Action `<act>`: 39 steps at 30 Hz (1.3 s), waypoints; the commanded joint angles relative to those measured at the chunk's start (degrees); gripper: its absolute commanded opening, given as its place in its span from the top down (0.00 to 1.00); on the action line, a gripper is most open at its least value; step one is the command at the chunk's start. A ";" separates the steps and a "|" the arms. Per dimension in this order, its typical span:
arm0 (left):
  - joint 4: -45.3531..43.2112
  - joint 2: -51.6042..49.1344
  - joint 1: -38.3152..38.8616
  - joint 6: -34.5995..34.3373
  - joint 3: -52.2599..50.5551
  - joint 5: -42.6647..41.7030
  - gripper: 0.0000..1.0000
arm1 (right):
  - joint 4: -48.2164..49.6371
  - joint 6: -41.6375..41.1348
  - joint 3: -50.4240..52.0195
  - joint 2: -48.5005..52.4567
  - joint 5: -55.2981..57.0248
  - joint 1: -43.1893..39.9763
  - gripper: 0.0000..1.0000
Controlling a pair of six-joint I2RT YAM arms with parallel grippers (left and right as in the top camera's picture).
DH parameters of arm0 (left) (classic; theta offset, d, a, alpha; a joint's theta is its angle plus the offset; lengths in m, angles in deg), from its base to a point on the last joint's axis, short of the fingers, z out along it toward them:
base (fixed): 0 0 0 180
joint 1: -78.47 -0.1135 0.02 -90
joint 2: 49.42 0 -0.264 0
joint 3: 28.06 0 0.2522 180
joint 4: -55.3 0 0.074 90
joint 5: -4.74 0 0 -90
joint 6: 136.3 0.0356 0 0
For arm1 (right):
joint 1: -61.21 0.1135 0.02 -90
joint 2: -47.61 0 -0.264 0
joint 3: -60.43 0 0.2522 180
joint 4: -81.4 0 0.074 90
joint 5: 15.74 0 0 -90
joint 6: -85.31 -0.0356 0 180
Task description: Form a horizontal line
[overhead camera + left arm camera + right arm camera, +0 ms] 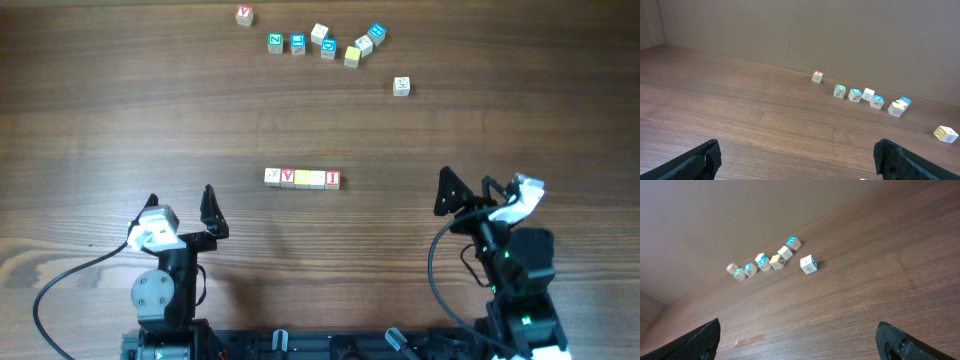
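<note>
A short horizontal row of small letter blocks (301,179) lies touching side by side at the table's middle. Several more blocks (325,42) lie scattered at the far edge, with one block (244,16) apart at the far left and one block (401,86) apart to the right. The scattered blocks show in the left wrist view (867,96) and in the right wrist view (771,261). My left gripper (181,210) is open and empty near the front left. My right gripper (465,193) is open and empty near the front right. Both are well back from the row.
The table is dark wood (120,120). Black cables (60,285) run by each arm's base at the front edge. A wall rises behind the far blocks in both wrist views (790,30).
</note>
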 commanded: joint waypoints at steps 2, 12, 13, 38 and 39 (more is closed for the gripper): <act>0.28 0.31 0.22 0.94 -0.04 -0.70 0.00 | 5.09 -0.04 4.92 -8.83 0.74 -0.24 0.00; 0.28 0.31 0.22 0.94 -0.04 -0.70 0.00 | 7.63 -0.02 5.62 -20.94 0.74 -0.24 0.00; 0.28 0.31 0.22 0.92 -0.04 -0.70 0.00 | 7.50 -0.04 5.64 -22.08 0.74 -0.24 0.00; 0.28 0.31 0.22 0.94 -0.04 -0.70 0.00 | -2.32 -0.44 7.93 -23.82 -0.15 -4.52 0.00; 0.28 0.31 0.22 0.94 -0.04 -0.70 0.00 | -2.34 -0.46 7.93 -23.82 -0.15 -4.52 0.00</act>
